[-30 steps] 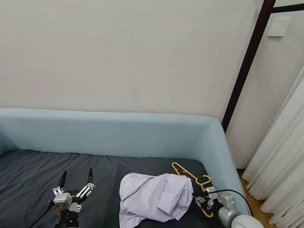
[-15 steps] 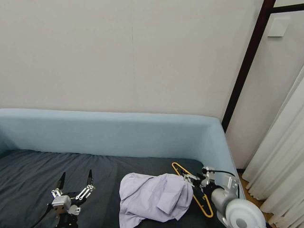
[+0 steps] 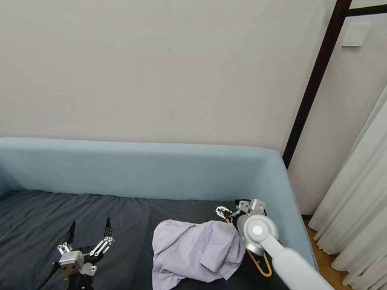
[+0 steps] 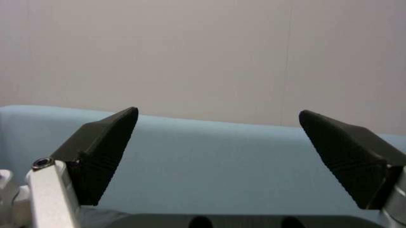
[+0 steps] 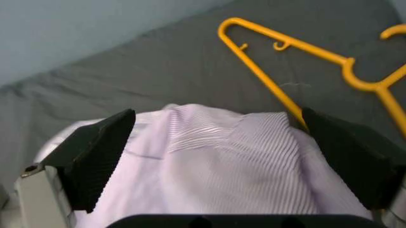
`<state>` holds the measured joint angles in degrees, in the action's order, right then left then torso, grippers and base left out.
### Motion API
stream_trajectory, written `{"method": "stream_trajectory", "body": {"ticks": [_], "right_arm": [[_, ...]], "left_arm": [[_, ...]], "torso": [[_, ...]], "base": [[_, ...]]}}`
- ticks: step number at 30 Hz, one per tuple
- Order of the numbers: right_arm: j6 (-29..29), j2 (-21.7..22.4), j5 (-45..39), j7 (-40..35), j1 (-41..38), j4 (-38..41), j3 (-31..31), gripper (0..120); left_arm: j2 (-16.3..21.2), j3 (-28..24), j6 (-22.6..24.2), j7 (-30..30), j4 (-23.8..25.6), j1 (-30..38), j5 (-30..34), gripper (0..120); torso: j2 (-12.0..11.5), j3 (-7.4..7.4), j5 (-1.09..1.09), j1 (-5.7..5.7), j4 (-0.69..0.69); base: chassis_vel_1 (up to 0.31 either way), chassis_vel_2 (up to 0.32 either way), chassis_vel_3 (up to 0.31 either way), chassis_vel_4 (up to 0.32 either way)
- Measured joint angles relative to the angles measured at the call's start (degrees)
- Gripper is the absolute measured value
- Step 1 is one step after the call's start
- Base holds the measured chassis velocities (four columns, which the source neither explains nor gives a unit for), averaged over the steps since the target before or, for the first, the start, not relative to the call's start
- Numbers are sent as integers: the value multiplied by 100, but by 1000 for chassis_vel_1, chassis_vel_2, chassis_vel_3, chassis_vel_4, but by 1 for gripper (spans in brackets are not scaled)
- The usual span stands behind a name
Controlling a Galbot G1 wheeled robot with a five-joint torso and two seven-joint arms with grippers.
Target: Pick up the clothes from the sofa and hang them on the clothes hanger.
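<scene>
Right gripper (image 3: 225,212) spread wide, empty, over shirt (image 5: 209,180) far edge. Hanger (image 5: 288,50) just beyond fingertips, touching shirt edge. Drop straight, pinch bunched fabric only, clear of hanger. Left gripper (image 3: 89,231) open, parked over sofa (image 3: 121,172).

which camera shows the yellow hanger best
The right wrist view: the hanger lies in clear sight on the dark cushion, one bar running to the lilac shirt. In the head view the right arm covers most of it, leaving a small end. The left wrist view faces the sofa back.
</scene>
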<state>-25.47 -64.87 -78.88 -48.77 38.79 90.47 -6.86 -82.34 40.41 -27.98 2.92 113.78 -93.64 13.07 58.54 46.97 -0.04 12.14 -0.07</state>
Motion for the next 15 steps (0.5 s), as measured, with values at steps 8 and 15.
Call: {"method": "stream_trajectory", "body": {"ticks": [8, 15], "right_arm": [[-622, -249, 830, 386, -154, -807, -97, 95], [-885, -100, 932, 666, 84, -573, -132, 69]], "left_arm": [[7, 23, -11, 12, -94, 75, 16, 100], [24, -35, -19, 18, -220, 182, 27, 100]], "torso": [[0, -1, 0, 0, 1], [0, -1, 0, 0, 0]], "base": [[0, 0, 0, 0], [0, 0, 0, 0]]}}
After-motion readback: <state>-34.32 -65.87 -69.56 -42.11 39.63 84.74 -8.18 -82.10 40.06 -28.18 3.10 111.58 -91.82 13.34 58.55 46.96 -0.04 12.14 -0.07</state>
